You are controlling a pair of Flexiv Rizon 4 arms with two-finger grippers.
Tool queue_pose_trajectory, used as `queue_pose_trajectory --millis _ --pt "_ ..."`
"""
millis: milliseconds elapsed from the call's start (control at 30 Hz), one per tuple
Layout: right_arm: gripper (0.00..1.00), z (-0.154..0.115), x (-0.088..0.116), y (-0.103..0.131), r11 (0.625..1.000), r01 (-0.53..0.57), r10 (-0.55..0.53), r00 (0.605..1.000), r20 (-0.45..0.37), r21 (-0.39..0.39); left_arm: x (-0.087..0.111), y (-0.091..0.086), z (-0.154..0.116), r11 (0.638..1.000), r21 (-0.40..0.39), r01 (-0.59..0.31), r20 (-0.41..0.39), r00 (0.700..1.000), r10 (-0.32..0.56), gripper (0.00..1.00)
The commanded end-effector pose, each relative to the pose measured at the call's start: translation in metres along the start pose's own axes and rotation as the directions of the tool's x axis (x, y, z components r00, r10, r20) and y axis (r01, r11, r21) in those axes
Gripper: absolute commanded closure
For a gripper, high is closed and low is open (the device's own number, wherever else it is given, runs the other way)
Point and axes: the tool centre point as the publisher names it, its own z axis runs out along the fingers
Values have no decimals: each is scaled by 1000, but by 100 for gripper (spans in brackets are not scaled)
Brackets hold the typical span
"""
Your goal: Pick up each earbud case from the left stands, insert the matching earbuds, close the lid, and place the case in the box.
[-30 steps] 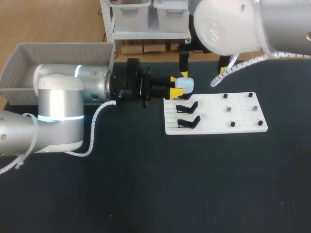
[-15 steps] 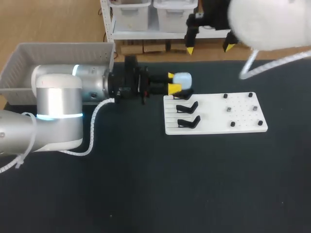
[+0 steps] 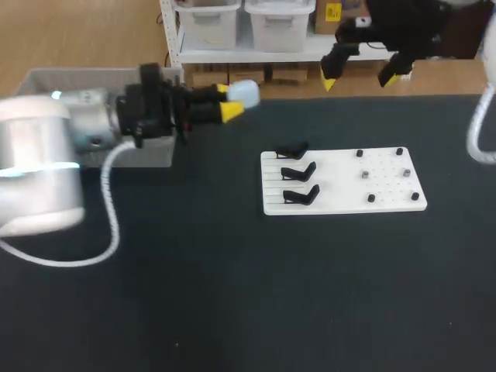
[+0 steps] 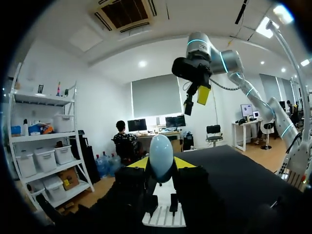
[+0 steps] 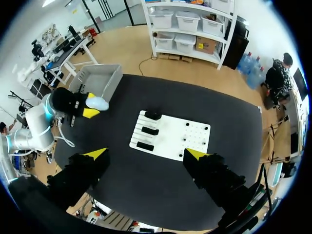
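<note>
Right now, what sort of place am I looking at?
Probably a robotics test bench: a silver left arm and right arm over a black table, a white perforated board carrying black stands, and a grey plastic bin at the table's edge.

pale blue case, white board, grey box

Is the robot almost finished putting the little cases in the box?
Nearly, it seems. Done: all three black stands on the white board are empty. In hand: the left gripper has its jaws shut on a pale blue case, lid looking closed, near the grey box. Left: put it in the box. The right gripper is open, holding nothing. I can't see inside the box.
</note>
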Motion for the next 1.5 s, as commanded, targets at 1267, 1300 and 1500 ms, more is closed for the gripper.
queue_pose_trajectory --millis 1267,1300,1500 --pt "0 0 7 -1 1000 -2 2 986 167 2 47 196 -251 907 -421 33 -417 880 -226 20" --pt "0 0 7 -1 1000 -2 2 986 167 2 47 197 -252 907 -420 34 -417 880 -226 0" --pt "0 0 7 -1 1000 -2 2 986 167 2 43 198 -252 924 -380 29 -401 895 -193 0"
